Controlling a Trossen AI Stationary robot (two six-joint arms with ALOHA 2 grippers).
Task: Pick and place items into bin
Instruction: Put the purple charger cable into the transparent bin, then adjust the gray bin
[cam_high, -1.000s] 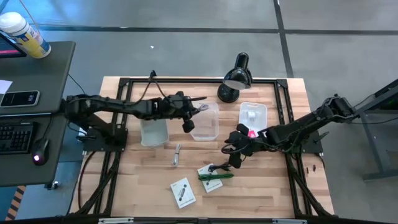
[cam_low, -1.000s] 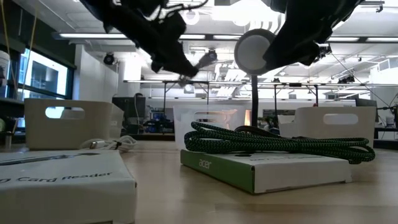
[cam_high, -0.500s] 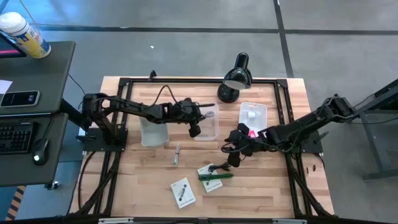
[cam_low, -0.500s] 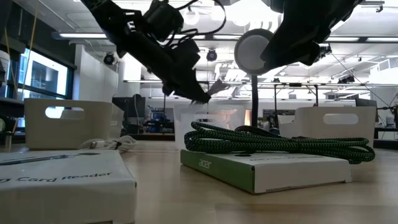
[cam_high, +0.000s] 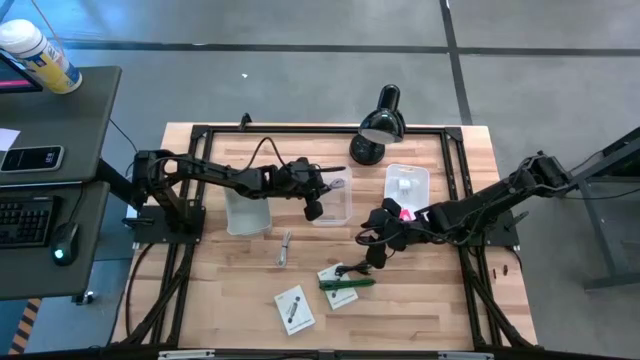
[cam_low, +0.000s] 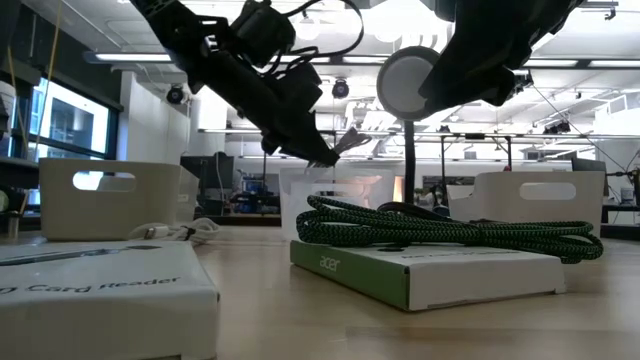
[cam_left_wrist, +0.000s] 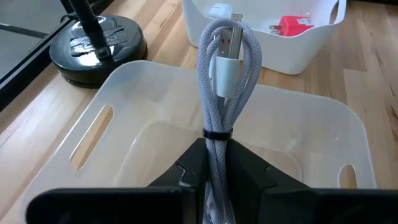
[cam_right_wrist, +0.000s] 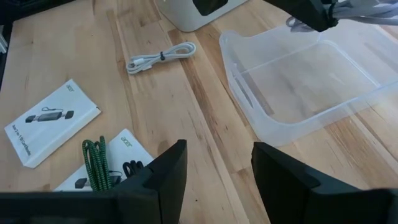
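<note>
A bundled grey cable (cam_left_wrist: 219, 93) with a USB plug sticks out of my left gripper (cam_left_wrist: 216, 149), which is shut on it above the clear bin (cam_left_wrist: 124, 130). In the high view this gripper (cam_high: 322, 186) hangs over the middle bin (cam_high: 330, 205). My right gripper (cam_right_wrist: 217, 174) stands open with nothing between its fingers, above the table near a card carrying a green cable (cam_high: 342, 282). A white cable (cam_high: 285, 248) and a white card (cam_high: 293, 308) lie flat on the wood. My left gripper pinches the grey cable bundle between its two fingers just behind the black tie (cam_left_wrist: 216, 132). The fingers come slanting down from the table's left and lie along the bundle. The bundle juts out ahead of them, plug end (cam_left_wrist: 229, 43) foremost, lifted clear above the clear bin.
A white bin (cam_high: 406, 185) at the right holds a pink piece (cam_left_wrist: 292, 26) and a white block. Another white bin (cam_high: 248, 212) stands left of the clear one. The black desk lamp (cam_high: 378, 125) stands at the far edge, close behind the bins.
My left gripper has gone down and a little toward the table's right, over the clear bin, carrying the grey cable still shut in it; for the last half second it has kept still.
</note>
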